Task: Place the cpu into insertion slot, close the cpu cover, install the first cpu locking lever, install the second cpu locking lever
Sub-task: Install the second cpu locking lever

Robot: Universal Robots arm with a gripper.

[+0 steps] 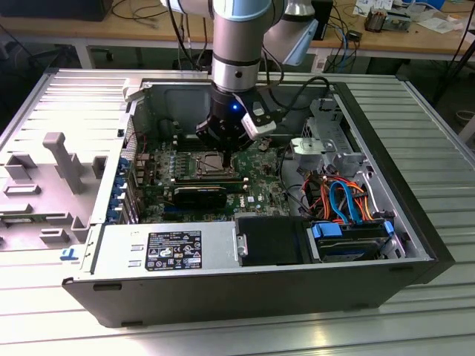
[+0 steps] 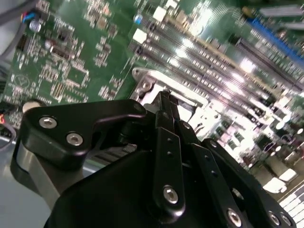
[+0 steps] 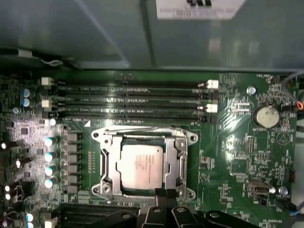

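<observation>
Ribbed metal counter (image 1: 67,311) carrying an open computer case (image 1: 245,285). Green motherboard (image 3: 237,156) inside; the cpu (image 3: 141,166) lies seated in the insertion slot (image 3: 102,164), with the cpu cover (image 3: 182,156) closed over its edges. The claw (image 3: 166,194), fingers drawn narrow together, touches the socket frame's edge beside the memory slots (image 3: 133,97).

Little here can be read from where I stand; the black label (image 1: 174,250) on the silver power supply box (image 1: 163,248) carries rows of print too small to make out; the white sticker (image 3: 199,8) on the case wall is blurred; the cpu (image 3: 141,166) shows only faint, illegible marking.
</observation>
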